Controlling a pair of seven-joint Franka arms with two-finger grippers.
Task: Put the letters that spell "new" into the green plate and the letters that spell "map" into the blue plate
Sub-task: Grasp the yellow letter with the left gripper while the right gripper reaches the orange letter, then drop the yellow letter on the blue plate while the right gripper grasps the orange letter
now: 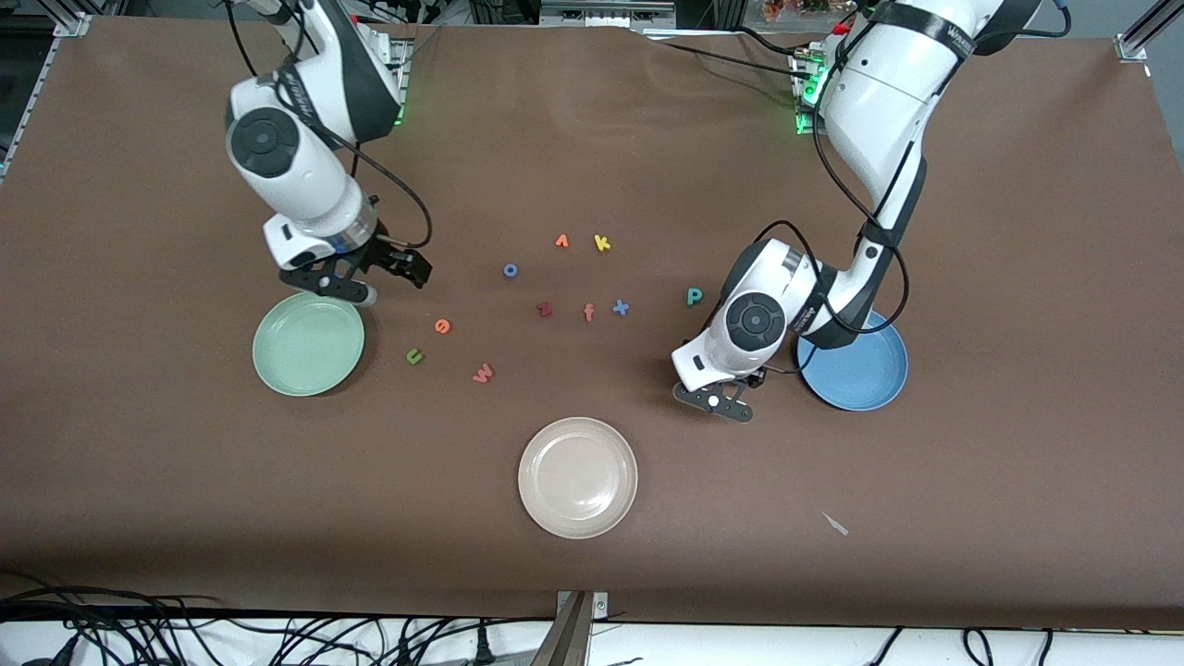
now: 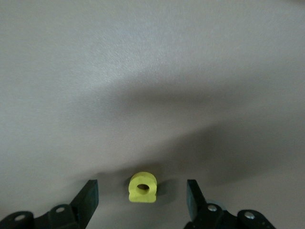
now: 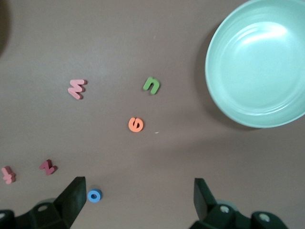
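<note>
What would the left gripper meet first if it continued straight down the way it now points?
Probably the yellow a. In the left wrist view it lies on the table between the open fingers of the left gripper, with a gap on each side. Height above the table is unclear.

A brown cloth (image 1: 592,555) covers the whole table, a little rumpled near the top edge. Silver framing (image 1: 1140,35) shows at the corners. Black cables (image 1: 231,638) trail along a pale strip below the table. Green lights (image 1: 801,118) glow at the top, and a metal bracket (image 1: 575,629) sits mid-edge.
</note>
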